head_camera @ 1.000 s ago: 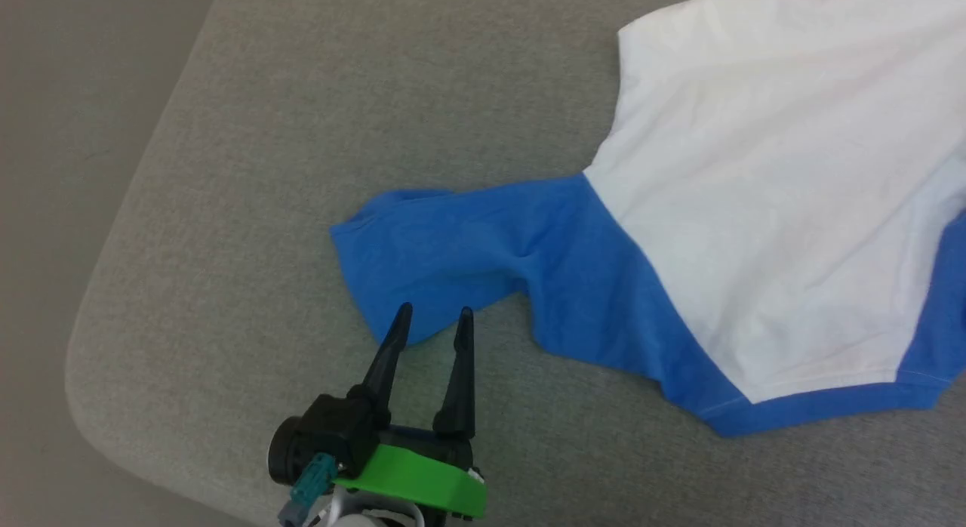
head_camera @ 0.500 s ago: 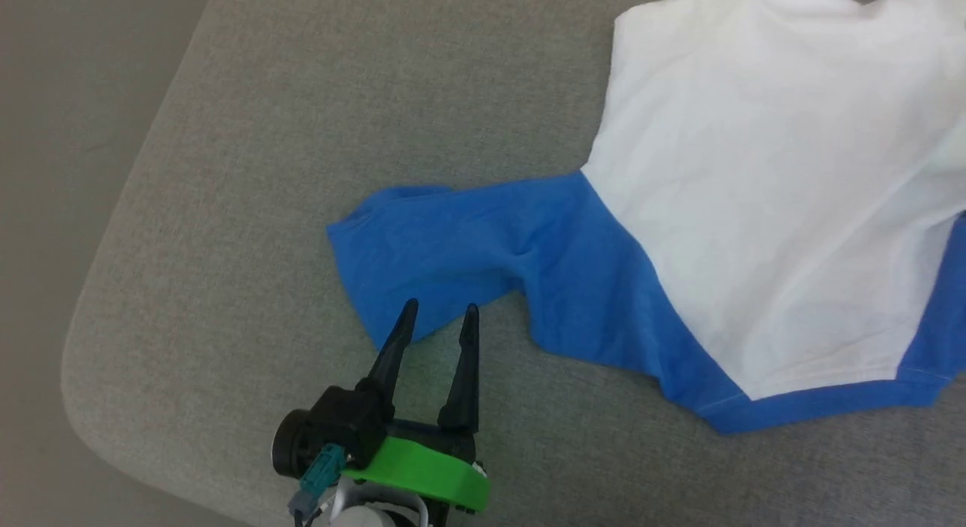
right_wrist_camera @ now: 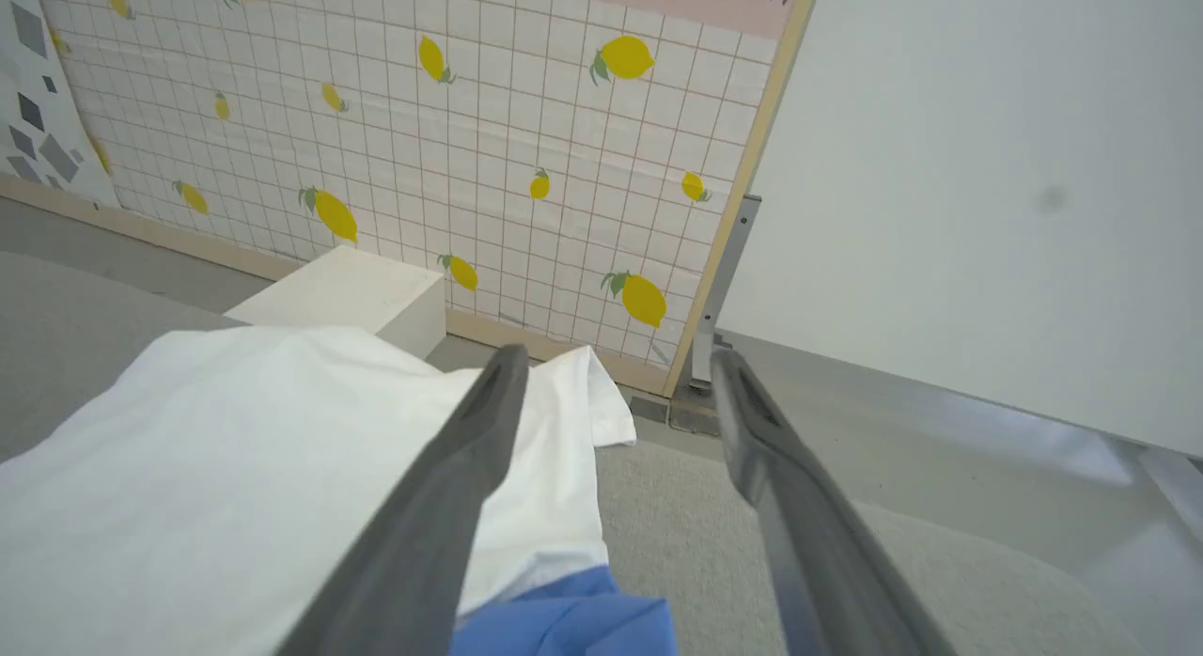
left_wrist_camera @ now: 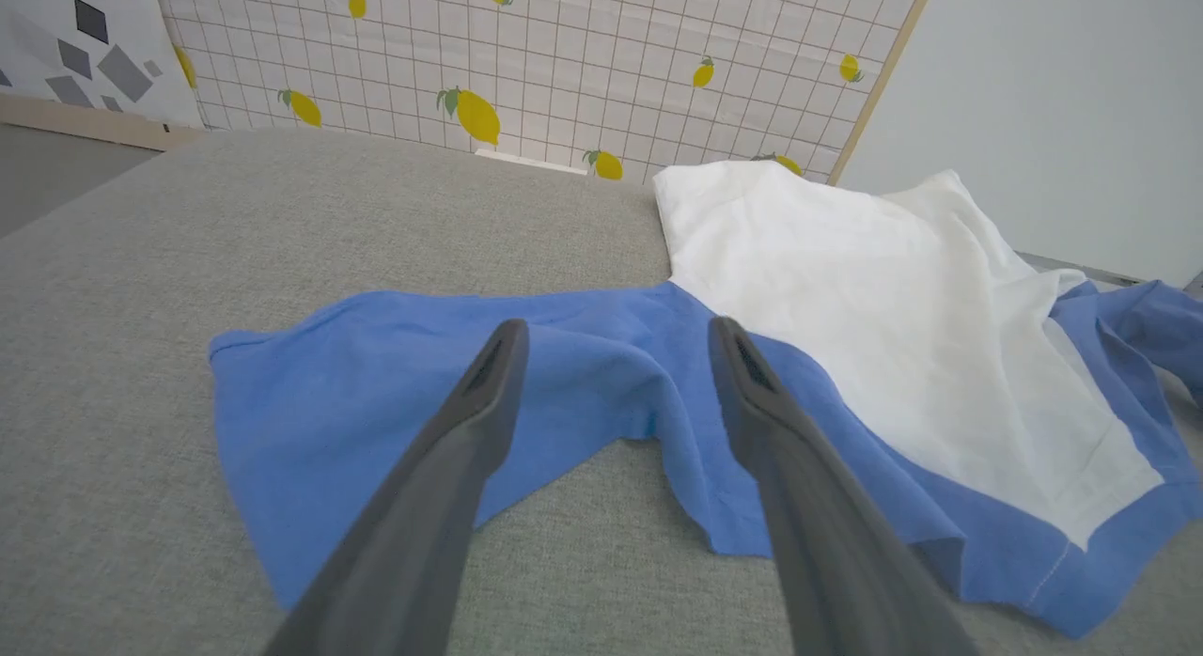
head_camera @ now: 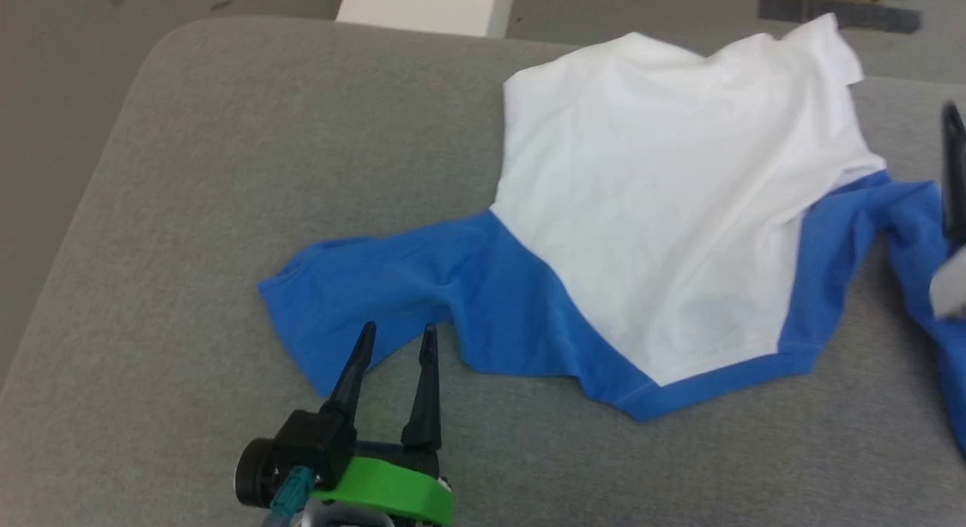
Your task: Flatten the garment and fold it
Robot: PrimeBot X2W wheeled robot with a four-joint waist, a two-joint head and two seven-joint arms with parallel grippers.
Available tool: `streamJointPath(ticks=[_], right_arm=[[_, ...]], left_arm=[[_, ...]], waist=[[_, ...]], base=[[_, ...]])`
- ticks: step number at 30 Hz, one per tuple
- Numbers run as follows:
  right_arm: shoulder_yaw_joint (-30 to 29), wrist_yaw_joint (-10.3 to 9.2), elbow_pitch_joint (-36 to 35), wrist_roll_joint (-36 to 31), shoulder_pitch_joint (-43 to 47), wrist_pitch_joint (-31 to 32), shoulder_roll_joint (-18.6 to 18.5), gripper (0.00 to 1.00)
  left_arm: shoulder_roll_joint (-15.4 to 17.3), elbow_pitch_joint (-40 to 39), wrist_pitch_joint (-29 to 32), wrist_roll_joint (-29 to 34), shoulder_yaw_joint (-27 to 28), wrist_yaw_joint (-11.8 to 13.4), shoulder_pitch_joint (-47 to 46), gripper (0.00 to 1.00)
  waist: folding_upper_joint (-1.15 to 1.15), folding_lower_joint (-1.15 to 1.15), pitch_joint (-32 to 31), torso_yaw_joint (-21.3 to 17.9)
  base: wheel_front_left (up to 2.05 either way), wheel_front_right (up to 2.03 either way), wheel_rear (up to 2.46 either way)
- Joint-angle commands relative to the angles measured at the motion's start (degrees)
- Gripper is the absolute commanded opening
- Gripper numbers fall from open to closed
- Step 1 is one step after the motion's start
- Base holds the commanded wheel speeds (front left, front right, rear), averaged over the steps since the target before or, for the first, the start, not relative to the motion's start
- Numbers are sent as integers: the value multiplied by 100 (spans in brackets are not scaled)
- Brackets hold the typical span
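Note:
The garment (head_camera: 649, 210) lies on the grey cushion (head_camera: 226, 172), white body in the middle, one blue sleeve (head_camera: 362, 293) spread left, the other bunched at the right edge. My left gripper (head_camera: 398, 332) stands open just short of the left sleeve's near hem; in the left wrist view the left gripper (left_wrist_camera: 617, 329) points over that sleeve (left_wrist_camera: 376, 393). My right gripper (right_wrist_camera: 617, 357) is open and holds nothing, above the right blue sleeve, to the right of the white body (right_wrist_camera: 235, 430). One of its fingers (head_camera: 954, 164) shows at the right edge of the head view.
A rigid white box (head_camera: 419, 6) sits on the floor beyond the cushion's far edge, also seen as the white box (right_wrist_camera: 348, 289) before a lemon-patterned panel (right_wrist_camera: 423, 120). Dark tape strips (head_camera: 838, 13) mark the floor. The cushion's rounded left edge (head_camera: 98, 195) drops to the floor.
The head camera has tilted, bringing the cushion's far edge, the box and a right finger into view. My right gripper has gone from shut to open. The left gripper kept its place by the sleeve.

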Motion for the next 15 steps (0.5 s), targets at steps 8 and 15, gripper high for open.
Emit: streamJointPath(ticks=[8, 15], right_arm=[[-290, -10, -1017, -715, 2023, -1258, 1486, 100], [-27, -10, -704, 73, 2858, -2014, 1540, 100]], left_arm=[[-3, -66, -26, 70, 292, -100, 370, 100], [-9, -82, -26, 92, 505, -101, 675, 100]], waist=[[0, 0, -530, -698], [0, 0, -706, -875]], base=[[0, 0, 0], [0, 0, 0]])
